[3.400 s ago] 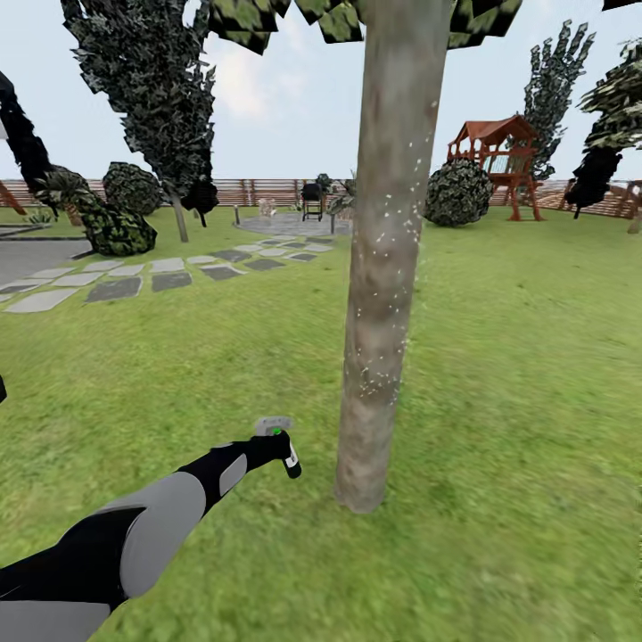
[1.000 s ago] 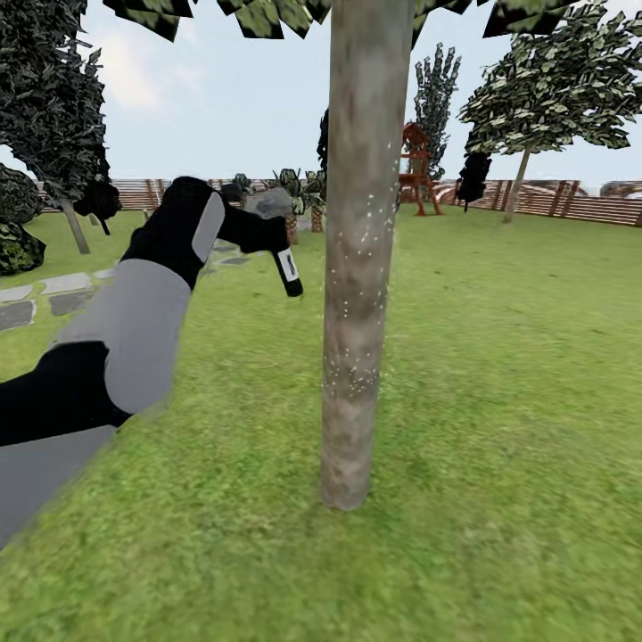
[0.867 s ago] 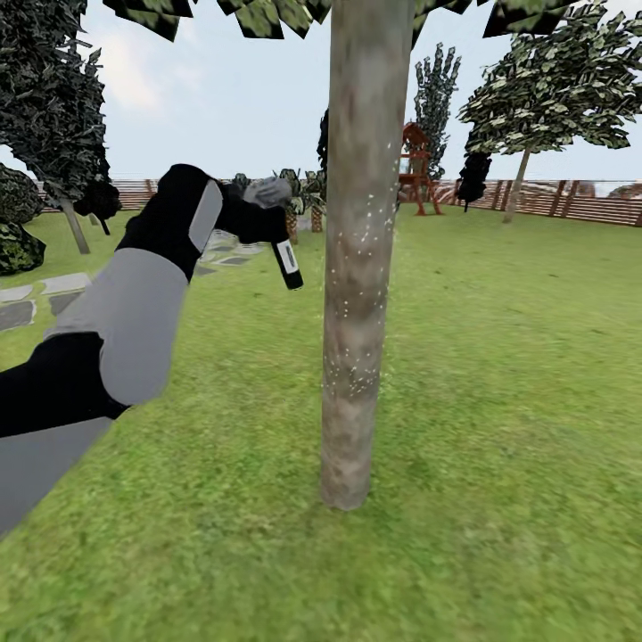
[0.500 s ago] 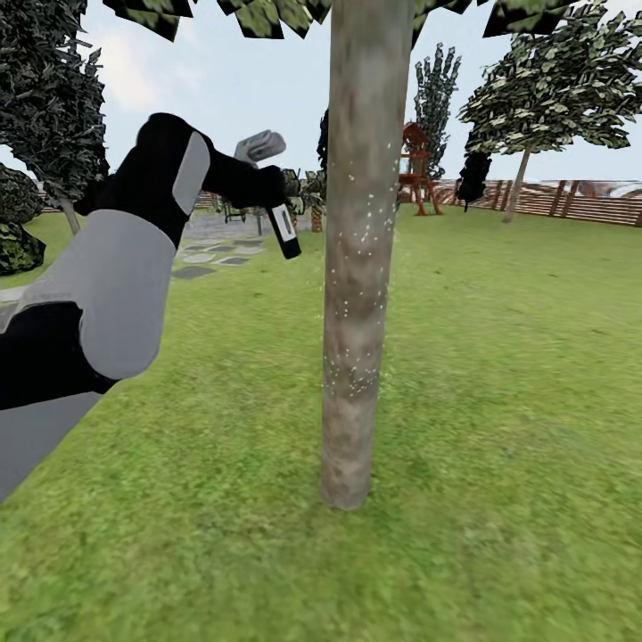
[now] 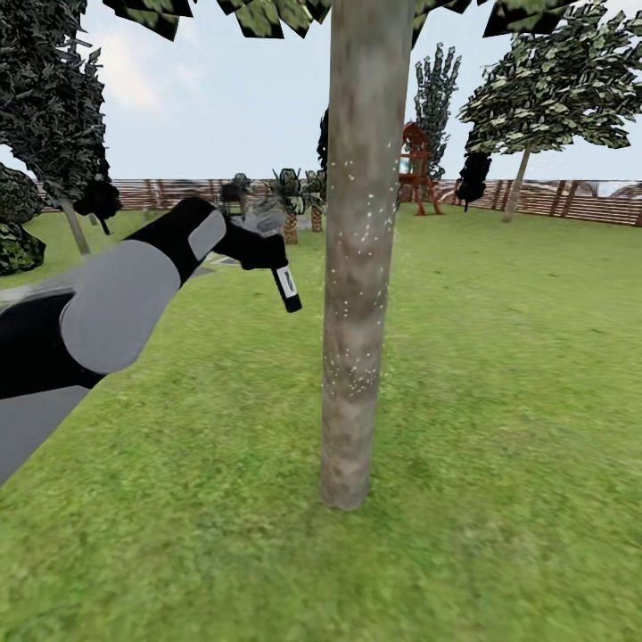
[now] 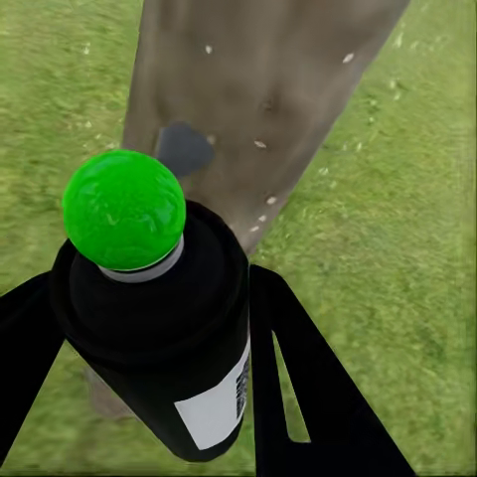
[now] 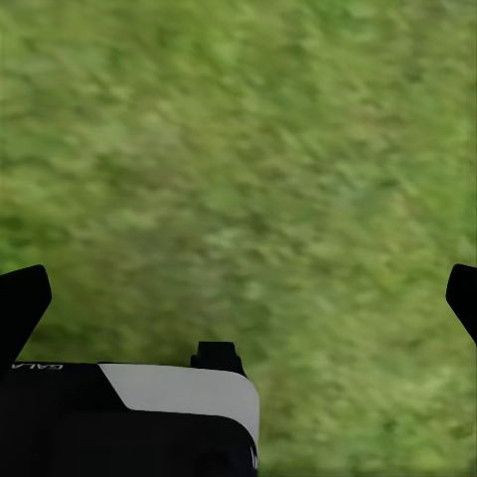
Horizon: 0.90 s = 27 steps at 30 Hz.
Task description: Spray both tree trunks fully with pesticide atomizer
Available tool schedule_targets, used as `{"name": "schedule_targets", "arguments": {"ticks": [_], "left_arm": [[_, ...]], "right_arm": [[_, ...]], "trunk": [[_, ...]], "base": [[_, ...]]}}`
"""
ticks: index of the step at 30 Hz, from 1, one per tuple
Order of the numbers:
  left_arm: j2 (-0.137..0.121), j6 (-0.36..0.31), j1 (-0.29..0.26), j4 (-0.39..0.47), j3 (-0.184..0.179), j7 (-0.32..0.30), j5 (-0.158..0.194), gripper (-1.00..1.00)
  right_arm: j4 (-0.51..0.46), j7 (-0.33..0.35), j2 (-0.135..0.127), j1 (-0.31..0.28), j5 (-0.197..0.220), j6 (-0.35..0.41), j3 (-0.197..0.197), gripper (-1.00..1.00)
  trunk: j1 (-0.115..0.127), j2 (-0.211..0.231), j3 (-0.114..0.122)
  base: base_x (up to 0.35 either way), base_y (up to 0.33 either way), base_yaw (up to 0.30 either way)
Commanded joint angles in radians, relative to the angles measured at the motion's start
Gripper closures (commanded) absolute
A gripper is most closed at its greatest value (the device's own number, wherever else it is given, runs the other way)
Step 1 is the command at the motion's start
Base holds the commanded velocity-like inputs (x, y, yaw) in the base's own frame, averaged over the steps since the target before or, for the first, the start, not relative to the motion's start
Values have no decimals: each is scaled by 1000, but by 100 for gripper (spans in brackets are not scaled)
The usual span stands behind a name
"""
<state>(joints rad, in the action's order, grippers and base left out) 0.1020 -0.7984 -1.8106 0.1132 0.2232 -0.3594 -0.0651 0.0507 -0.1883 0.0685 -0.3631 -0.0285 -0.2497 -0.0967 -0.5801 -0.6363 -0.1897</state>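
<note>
My left tool [image 5: 267,252] is closed on the pesticide atomizer [image 5: 287,289]. In the head view my wrist hides most of this tool, and the pale trigger head is blurred against the far bushes, so I can hardly make it out. The black bottle hangs tilted, close beside the tree trunk [image 5: 359,267] but not touching it. In the left wrist view the atomizer [image 6: 159,328] sits between the two dark fingers [image 6: 298,388], with a green ball [image 6: 123,209] on its end, and the trunk [image 6: 263,89] is cut off by the frame. White specks of pesticide [image 5: 357,357] lie on the trunk, thickest probably near the middle. Compared with half a second ago, my arm has come lower and the bottle is lower too. My right tool [image 7: 238,298] is open above blurred lawn [image 7: 258,149]; only its finger tips [image 7: 22,298] show at the frame sides.
</note>
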Motion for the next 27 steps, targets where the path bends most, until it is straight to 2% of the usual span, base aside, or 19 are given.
{"name": "schedule_targets", "arguments": {"ticks": [1,5,8,11,13,14,18,19,23,27], "left_arm": [[0,20,-1,-20,10,-4,-3,100],[0,92,1,-70,9,-5,-3,100],[1,102,8,-76,9,-6,-3,100],[2,146,57,-80,7,-8,-3,100],[2,195,99,-81,7,-8,-5,100],[2,221,141,-81,7,-8,-6,100],[4,301,225,-81,7,-9,-7,100],[5,349,279,-81,7,-9,-7,100],[5,403,379,-81,7,-9,-7,100],[5,482,511,-82,7,-8,-7,100]], "right_arm": [[5,-7,1,-2,-3,-5,-8,-100],[5,-7,1,-2,-3,-5,-8,-100],[5,-7,1,-2,-3,-5,-8,-100],[5,-7,1,-2,-3,-5,-8,-100],[5,-7,1,-2,-3,-5,-8,-100],[5,-7,1,-2,-3,-5,-8,-100],[5,-7,1,-2,-3,-5,-8,-100],[5,-7,1,-2,-3,-5,-8,-100],[5,-7,1,-2,-3,-5,-8,-100],[5,-7,1,-2,-2,-5,-8,-100]], "trunk": [[0,-2,-1],[0,-2,-1],[0,-2,-1],[0,-2,-1],[0,-2,-1],[0,-2,-1],[0,-2,-1],[0,-2,-1],[0,-2,-1],[0,-2,-1]], "base": [[0,0,0],[0,0,0],[0,0,0],[0,0,0],[0,0,0],[0,0,0],[0,0,0],[-15,0,0],[-102,0,0],[-250,0,0]]}}
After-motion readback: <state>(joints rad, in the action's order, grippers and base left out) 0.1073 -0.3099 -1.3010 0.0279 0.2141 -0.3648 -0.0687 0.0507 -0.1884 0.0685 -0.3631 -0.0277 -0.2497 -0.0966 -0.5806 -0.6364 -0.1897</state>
